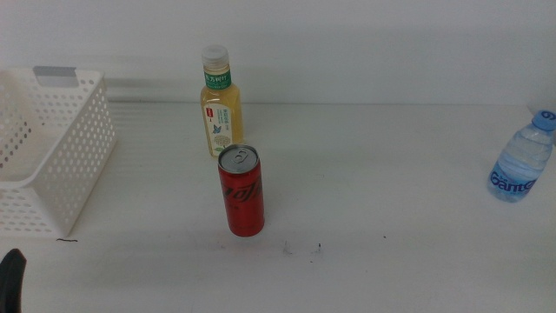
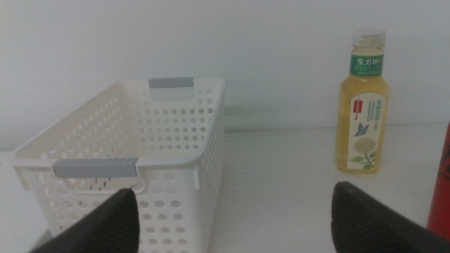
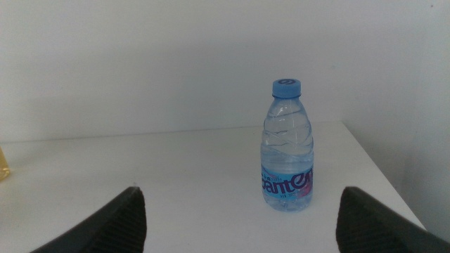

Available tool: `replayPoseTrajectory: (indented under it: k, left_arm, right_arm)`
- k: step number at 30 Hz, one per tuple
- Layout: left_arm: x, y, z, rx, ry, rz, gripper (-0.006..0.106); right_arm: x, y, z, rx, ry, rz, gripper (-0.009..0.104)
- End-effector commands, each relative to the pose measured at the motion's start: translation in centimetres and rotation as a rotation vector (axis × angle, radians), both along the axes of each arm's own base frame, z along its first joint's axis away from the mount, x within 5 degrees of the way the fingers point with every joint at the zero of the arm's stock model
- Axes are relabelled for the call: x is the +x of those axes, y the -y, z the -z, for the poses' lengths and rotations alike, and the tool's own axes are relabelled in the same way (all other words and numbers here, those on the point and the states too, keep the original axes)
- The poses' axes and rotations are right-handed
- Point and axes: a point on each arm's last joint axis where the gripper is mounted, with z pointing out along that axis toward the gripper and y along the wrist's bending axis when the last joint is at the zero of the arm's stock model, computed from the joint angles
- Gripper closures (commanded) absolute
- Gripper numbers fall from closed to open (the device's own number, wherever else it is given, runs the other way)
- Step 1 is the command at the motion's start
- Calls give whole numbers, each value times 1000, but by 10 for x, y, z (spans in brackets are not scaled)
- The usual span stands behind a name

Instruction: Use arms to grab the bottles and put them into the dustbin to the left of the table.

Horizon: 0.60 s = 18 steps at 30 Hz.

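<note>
From the middle view, the can (image 1: 241,190) stands upright mid-table (image 1: 391,217), the tea bottle (image 1: 221,102) just behind it, the basket (image 1: 54,152) at the left edge and the water bottle (image 1: 521,160) far right. Only a sliver of the left gripper (image 1: 12,276) shows.

Left wrist view: the left gripper (image 2: 232,218) gapes wide, empty, facing basket (image 2: 126,158) and tea bottle (image 2: 362,105).

Right wrist view: the right gripper (image 3: 239,221) is wide too, holding nothing, the water bottle (image 3: 287,149) upright ahead.

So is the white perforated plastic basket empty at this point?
Empty as far as visible: the white perforated plastic basket shows bare inner walls in the left wrist view; its floor is partly hidden.
</note>
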Motion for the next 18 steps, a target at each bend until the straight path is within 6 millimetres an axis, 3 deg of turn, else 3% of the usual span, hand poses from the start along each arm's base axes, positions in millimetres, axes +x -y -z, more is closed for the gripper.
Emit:
replayPoseTrajectory:
  k: [1,7,12,18]
  left_arm:
    - [0,0,-1,10,10,-1,7]
    - [0,3,-2,-38,19,45,7]
    - [12,10,-12,-59,78,143,7]
    - [29,26,-3,-74,-50,289,7]
  right_arm:
    - [0,1,0,-6,13,8,2]
    - [0,1,0,-6,13,8,2]
    - [0,1,0,-6,13,8,2]
    - [0,1,0,-6,13,8,2]
